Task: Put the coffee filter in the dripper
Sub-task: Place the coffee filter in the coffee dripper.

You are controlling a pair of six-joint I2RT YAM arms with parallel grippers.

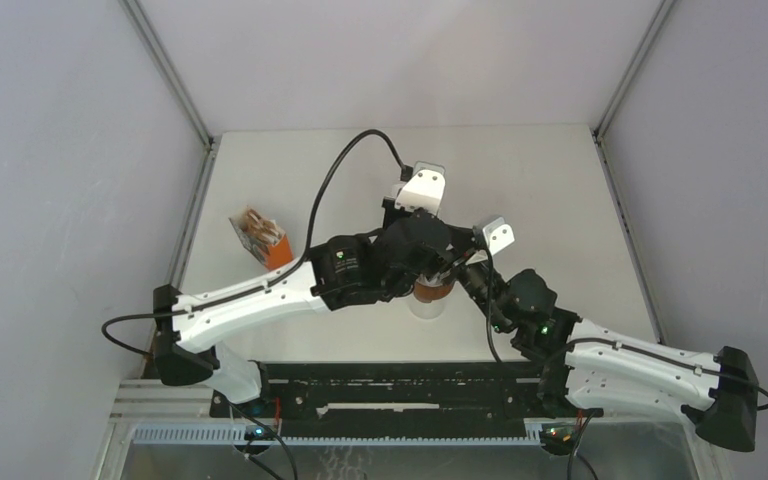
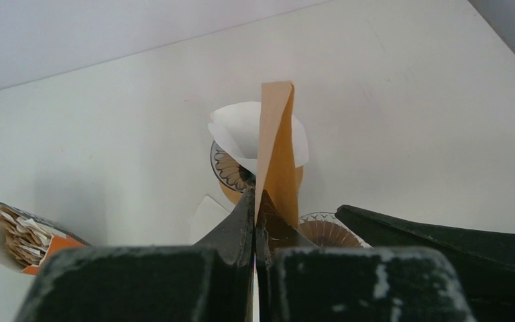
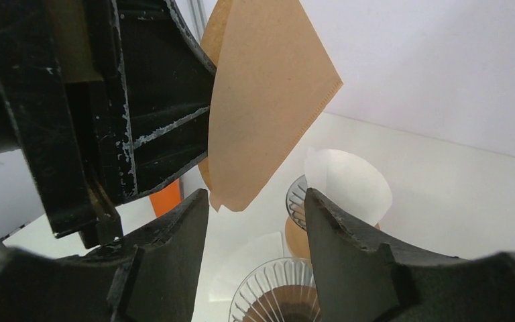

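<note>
My left gripper [image 2: 255, 201] is shut on a brown paper coffee filter [image 2: 276, 154] and holds it upright above the table. In the right wrist view the same filter [image 3: 268, 100] hangs from the left gripper's fingers [image 3: 147, 127]. My right gripper [image 3: 255, 201] is open and empty, just below and beside the filter's lower edge. A ribbed glass dripper [image 3: 281, 295] with a brown inside stands right beneath the right gripper and also shows in the left wrist view [image 2: 325, 231]. In the top view both grippers [image 1: 430, 262] [image 1: 457, 272] meet over the dripper [image 1: 432, 293].
A second glass dripper with a white filter in it [image 2: 241, 144] stands just behind, on an orange-brown base. A flat white filter [image 2: 208, 215] lies on the table beside it. An orange pack of brown filters [image 1: 260, 238] sits at the left.
</note>
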